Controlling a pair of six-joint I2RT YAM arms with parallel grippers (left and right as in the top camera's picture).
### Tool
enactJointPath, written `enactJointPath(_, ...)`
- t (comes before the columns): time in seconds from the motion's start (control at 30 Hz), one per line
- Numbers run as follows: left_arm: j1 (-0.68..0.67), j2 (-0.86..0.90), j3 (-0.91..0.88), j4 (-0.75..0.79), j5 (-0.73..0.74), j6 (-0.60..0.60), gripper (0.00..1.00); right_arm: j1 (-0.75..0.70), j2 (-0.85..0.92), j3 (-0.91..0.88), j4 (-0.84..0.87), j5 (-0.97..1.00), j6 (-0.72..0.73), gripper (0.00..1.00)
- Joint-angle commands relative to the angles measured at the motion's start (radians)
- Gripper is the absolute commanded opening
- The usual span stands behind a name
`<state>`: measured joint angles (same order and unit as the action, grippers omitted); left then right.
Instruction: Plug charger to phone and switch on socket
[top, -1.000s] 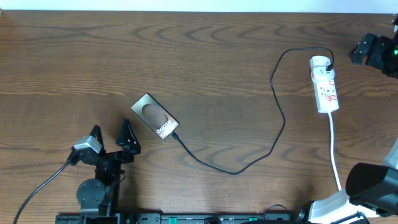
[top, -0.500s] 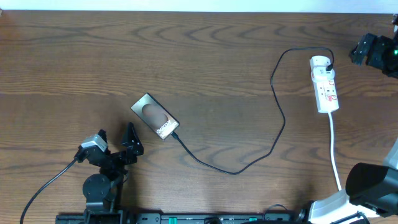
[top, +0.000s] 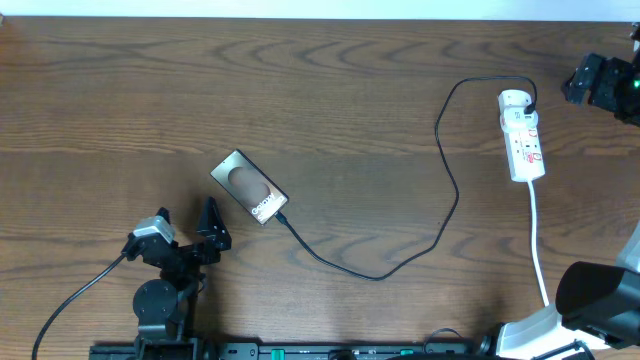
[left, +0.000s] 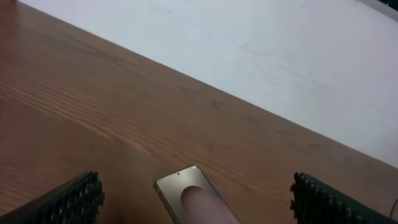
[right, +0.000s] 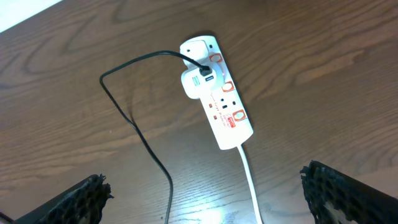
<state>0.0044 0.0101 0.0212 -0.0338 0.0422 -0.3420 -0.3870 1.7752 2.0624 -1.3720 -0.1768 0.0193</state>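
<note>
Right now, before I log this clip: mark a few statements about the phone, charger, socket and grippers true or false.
1. The left gripper grips the phone. False: it is open and apart from the phone.
2. The charger runs into the white adapter on the socket. True.
3. The right gripper is shut on the socket. False: it is open and holds nothing.
4. The phone lies flat on the table. True.

White lettering on the phone (top: 250, 187), left of centre, is too small to read; red markings on the socket (top: 523, 135), far right, are equally illegible.
</note>
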Motion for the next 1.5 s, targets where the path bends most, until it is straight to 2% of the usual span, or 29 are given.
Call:
enactJointPath(0.0,-0.003,-0.009,-0.017,-0.040,-0.024,0.047,0.96,0.003,-0.013,0.011,-0.002,0.006,0.014,0.99)
enactJointPath(0.47,-0.006,-0.009,-0.017,-0.040,0.000,0.253,0.96,0.003,-0.013,0.011,-0.001,0.006,0.013,0.99)
enactJointPath(0.63,-0.006,-0.009,-0.017,-0.040,-0.001,0.289,0.96,0.003,-0.013,0.011,-0.001,0.006,0.014,0.99)
enactJointPath(1.47,-0.006,-0.006,-0.017,-0.036,-0.002,0.289,0.96,0.003,-0.013,0.011,-0.001,0.006,0.014,0.99)
